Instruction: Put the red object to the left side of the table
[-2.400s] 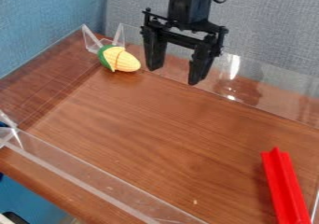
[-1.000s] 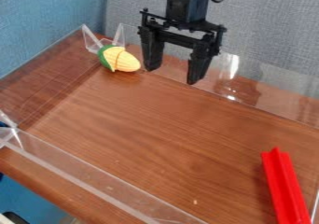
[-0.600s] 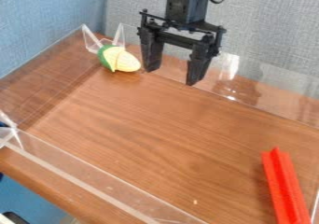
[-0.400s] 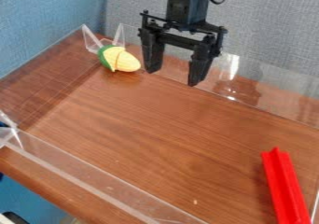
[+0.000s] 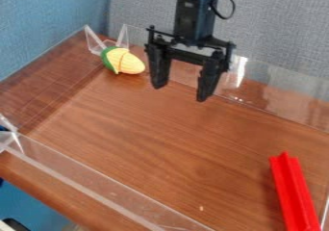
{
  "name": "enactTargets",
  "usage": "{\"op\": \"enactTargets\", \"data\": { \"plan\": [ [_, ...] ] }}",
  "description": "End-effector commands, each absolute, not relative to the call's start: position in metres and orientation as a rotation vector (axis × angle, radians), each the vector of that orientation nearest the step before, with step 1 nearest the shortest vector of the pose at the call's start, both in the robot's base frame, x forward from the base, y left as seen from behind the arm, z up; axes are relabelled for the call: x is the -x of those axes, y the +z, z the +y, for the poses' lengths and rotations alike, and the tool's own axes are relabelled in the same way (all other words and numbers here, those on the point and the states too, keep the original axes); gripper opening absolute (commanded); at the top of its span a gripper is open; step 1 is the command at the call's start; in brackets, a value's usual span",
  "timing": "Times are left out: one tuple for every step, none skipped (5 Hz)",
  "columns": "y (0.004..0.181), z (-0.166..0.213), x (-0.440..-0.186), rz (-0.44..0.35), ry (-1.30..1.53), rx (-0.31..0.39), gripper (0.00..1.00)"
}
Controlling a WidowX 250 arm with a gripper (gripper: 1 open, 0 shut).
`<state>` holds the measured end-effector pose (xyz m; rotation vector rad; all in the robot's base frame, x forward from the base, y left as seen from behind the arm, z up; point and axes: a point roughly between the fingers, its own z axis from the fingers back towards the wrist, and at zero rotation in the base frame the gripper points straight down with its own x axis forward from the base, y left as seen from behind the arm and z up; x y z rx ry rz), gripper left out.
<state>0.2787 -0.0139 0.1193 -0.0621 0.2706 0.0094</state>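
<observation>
Red object (image 5: 294, 191) down at the table's (image 5: 167, 129) near right corner, long axis running toward the camera; gripper (image 5: 182, 82) hovering far back, jaws spread wide, holding nothing.

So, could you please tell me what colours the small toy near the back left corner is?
The toy is yellow with a green end, seen in the camera view.

Bare table (image 5: 154, 129) between corn toy (image 5: 123, 61) and red object (image 5: 294, 191)
</observation>
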Motion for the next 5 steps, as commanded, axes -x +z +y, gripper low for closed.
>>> {"op": "enactTargets", "data": {
  "plan": [
    [0.12,-0.02,-0.279,0.256,0.012,0.063,1.0],
    [0.113,-0.034,-0.277,0.259,0.022,0.075,1.0],
    [0.112,-0.056,-0.274,0.242,0.042,0.09,1.0],
    [0.108,-0.082,-0.271,0.201,0.089,0.113,1.0],
    [0.101,-0.106,-0.266,0.162,0.119,0.131,1.0]
  ]
}}
